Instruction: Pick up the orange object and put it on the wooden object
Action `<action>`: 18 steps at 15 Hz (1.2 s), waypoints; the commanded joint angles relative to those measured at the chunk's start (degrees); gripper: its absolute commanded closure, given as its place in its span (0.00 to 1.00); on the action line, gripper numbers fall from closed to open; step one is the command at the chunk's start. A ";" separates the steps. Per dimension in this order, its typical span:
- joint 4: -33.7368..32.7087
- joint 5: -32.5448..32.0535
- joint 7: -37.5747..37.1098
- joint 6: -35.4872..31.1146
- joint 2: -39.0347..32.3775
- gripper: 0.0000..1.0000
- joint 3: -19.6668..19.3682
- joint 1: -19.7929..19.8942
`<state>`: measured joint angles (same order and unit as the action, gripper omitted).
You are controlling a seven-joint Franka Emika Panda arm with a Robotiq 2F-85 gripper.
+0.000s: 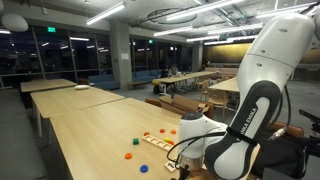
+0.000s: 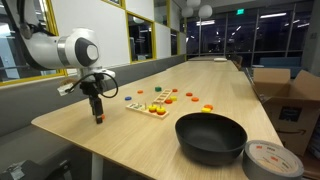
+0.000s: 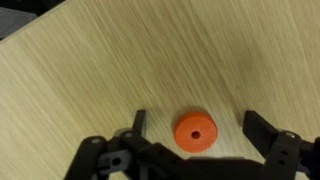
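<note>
On the pale table (image 3: 80,60), the wrist view and the second exterior view show the orange disc (image 3: 195,131) between the open jaws of my gripper (image 3: 197,120); in the first exterior view it seems hidden.

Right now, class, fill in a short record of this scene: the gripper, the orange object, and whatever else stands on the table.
gripper: open, low over the table
orange disc: round with a centre hole, lying flat between the gripper's fingers, not gripped
wooden board: flat, with coloured pieces on and around it, apart from the gripper
black bowl: upright near the table's near end
task stage: pick-up not yet done
</note>
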<state>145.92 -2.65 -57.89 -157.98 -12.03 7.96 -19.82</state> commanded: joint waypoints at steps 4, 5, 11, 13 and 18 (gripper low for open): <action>-0.15 2.80 3.80 1.25 1.30 0.00 0.80 1.31; -0.16 2.56 3.80 1.13 1.30 0.25 0.62 1.18; -0.21 2.29 3.91 1.19 1.86 0.64 0.56 1.25; -0.16 2.27 3.90 1.27 2.12 0.79 0.59 1.32; 0.20 2.65 5.22 3.30 3.48 0.82 0.71 1.95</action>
<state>145.84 -1.18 -55.00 -156.67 -10.46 8.01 -19.12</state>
